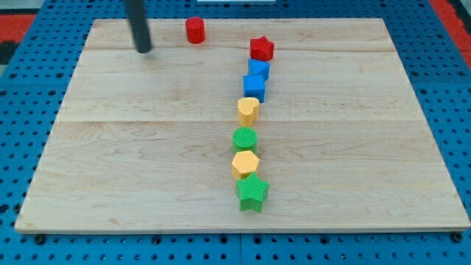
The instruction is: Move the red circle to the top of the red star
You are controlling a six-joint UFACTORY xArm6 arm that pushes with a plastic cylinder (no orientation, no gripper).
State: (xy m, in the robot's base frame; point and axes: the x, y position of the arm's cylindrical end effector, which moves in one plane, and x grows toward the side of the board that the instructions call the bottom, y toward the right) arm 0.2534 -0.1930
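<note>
Pale wood forms the tabletop (147, 162), a rectangular board laid on a blue perforated base (22, 110).

**Far left corner region.** My tip (144, 50) rests on the board near the far edge, toward the far left corner. The tool is a plain dark rod: it has no jaws, so it can neither spread nor pinch, and it touches no block.

**Far edge, left of centre.** The red circle (195, 30) stands close to the far edge, to the right of my tip with a clear gap between them.

**Centre column.** To the right of the red circle, and slightly nearer the front edge, sits the red star (261, 48). It heads a column of blocks running toward the front edge, in this order:

1. a blue block (258, 70), shape unclear, just below the star
2. a blue cube (254, 87), touching or almost touching the first blue block
3. a yellow heart-like block (249, 110)
4. a green circle (244, 138)
5. a yellow hexagon (245, 164)
6. a green star (252, 192)

**Right side.** No blocks.

**Task status (judgement).** Not complete. The red circle lies near the star but to its left, not between the star and the far edge. Remaining work: bring my tip against the circle's left side and push it rightward along the far edge until it sits directly above the star. The strip between star and edge is narrow; overshoot could disturb the star.
</note>
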